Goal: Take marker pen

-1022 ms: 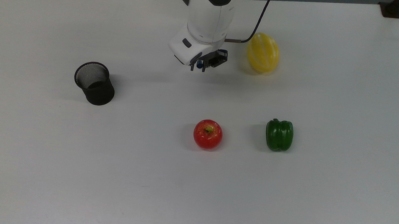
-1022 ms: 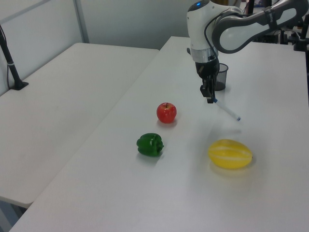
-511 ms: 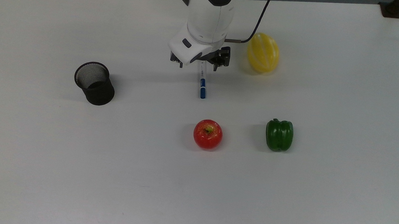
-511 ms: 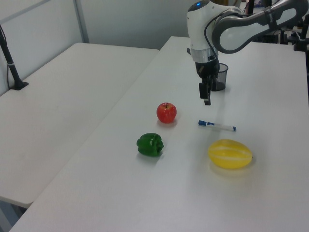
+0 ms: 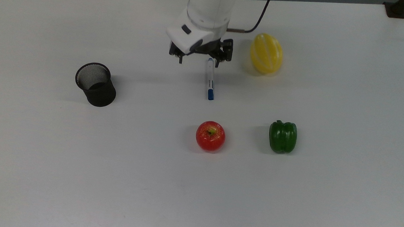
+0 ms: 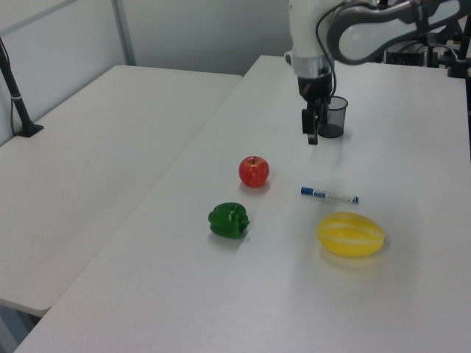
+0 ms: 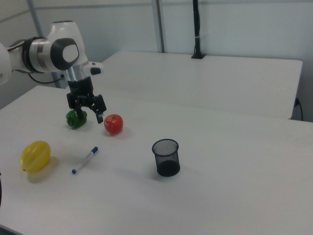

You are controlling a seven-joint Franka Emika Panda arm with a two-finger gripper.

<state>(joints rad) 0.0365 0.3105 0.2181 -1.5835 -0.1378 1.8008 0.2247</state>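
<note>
Marker pen point(image 5: 209, 79) lies between cup point(image 5: 95, 84) and melon point(image 5: 266, 53).

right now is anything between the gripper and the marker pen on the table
Nothing visible is in the way. The open gripper hangs above the marker pen, which lies flat on the table, apart from the yellow melon and the apple.

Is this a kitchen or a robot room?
Probably a robot lab or workroom, not a kitchen: a robot arm hangs over a plain white table set with an apple, a marker pen and a mesh cup.
</note>
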